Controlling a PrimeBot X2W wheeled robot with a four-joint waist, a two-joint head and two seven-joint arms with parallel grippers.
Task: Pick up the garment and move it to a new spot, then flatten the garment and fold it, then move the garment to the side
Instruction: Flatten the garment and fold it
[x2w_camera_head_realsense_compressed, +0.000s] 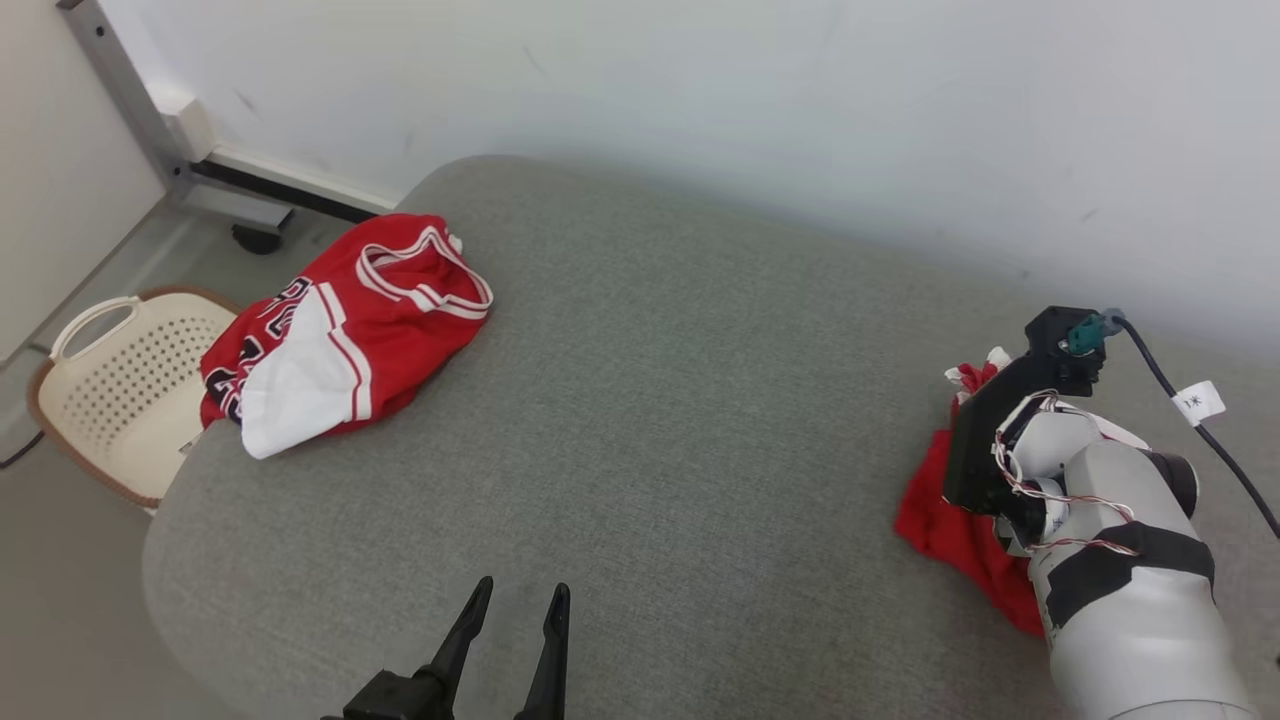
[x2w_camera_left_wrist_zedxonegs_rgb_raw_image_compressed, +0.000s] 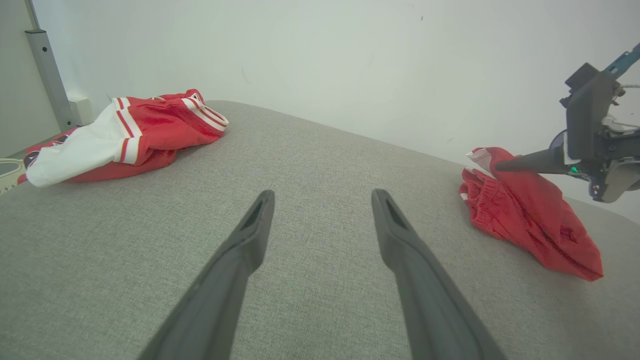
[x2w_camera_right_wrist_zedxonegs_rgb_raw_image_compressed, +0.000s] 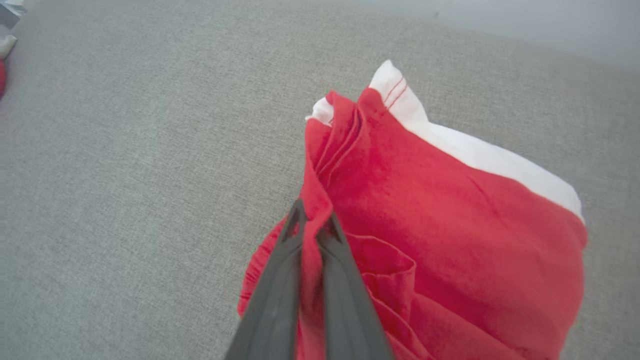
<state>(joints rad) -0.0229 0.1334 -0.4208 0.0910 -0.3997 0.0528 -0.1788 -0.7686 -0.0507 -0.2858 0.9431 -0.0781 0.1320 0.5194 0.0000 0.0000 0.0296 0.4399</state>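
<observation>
A crumpled red garment (x2w_camera_head_realsense_compressed: 940, 520) with a white edge lies at the right side of the grey padded table (x2w_camera_head_realsense_compressed: 680, 400). My right gripper (x2w_camera_right_wrist_zedxonegs_rgb_raw_image_compressed: 312, 220) is shut on a raised fold of this garment (x2w_camera_right_wrist_zedxonegs_rgb_raw_image_compressed: 425, 200), red cloth pinched between its dark fingers. From the left wrist view the right gripper (x2w_camera_left_wrist_zedxonegs_rgb_raw_image_compressed: 500, 167) reaches in from the right and holds the garment (x2w_camera_left_wrist_zedxonegs_rgb_raw_image_compressed: 530, 220) at its top. My left gripper (x2w_camera_head_realsense_compressed: 525, 590) rests open over the table's near edge, nothing between its fingers (x2w_camera_left_wrist_zedxonegs_rgb_raw_image_compressed: 250, 235).
A second red and white jersey (x2w_camera_head_realsense_compressed: 390, 310) lies bunched at the table's far left corner. A cream perforated basket (x2w_camera_head_realsense_compressed: 130, 380) stands on the floor left of the table. A grey metal post (x2w_camera_head_realsense_compressed: 130, 100) and a white wall lie behind.
</observation>
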